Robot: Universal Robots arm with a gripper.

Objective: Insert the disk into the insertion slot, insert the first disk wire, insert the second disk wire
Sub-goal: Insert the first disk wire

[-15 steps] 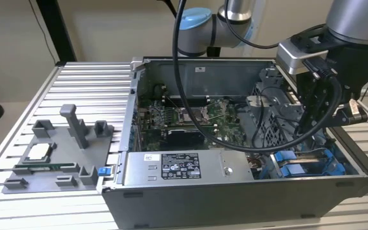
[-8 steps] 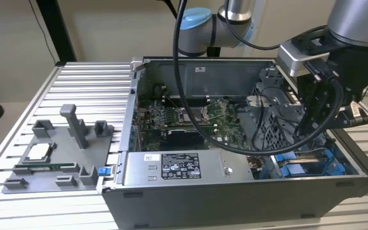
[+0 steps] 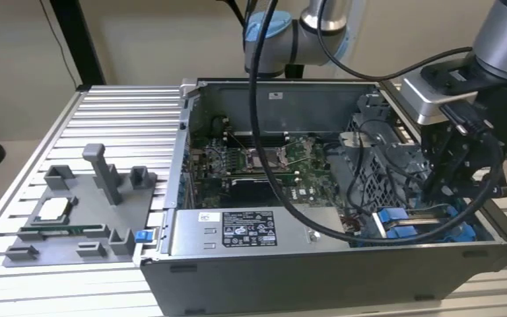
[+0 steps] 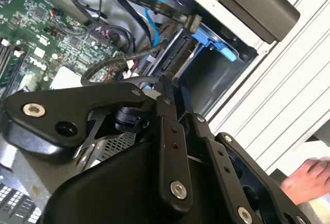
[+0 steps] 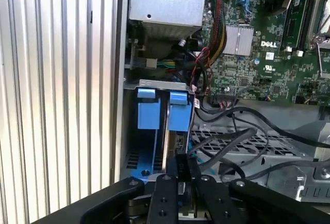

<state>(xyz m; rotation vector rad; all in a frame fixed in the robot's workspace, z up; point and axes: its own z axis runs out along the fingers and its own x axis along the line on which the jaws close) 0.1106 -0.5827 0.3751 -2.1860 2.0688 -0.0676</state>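
My gripper [image 3: 451, 198] reaches down into the open computer case at the exterior view's right, just over the insertion slot [image 3: 408, 228]. In the first wrist view its black fingers [image 5: 179, 165] stand pressed together above the blue-railed insertion slot [image 5: 149, 147], where two blue plastic tabs [image 5: 178, 108] stand side by side. I cannot tell whether the disk's silver body sits behind them. In the second wrist view a black wire [image 4: 160, 0] with a black plug [image 4: 193, 23] lies loose by the slot's blue edge [image 4: 219, 46], apart from the gripper [image 4: 169, 87].
The grey power-supply box [image 3: 236, 231] lies along the case's front. The green motherboard [image 3: 263, 165] and loose black cables [image 5: 232, 141] crowd the slot. A grey fixture [image 3: 77, 218] with small parts stands on the ribbed table [image 3: 121, 119]. A person's hand [image 4: 309, 177] rests beside the case.
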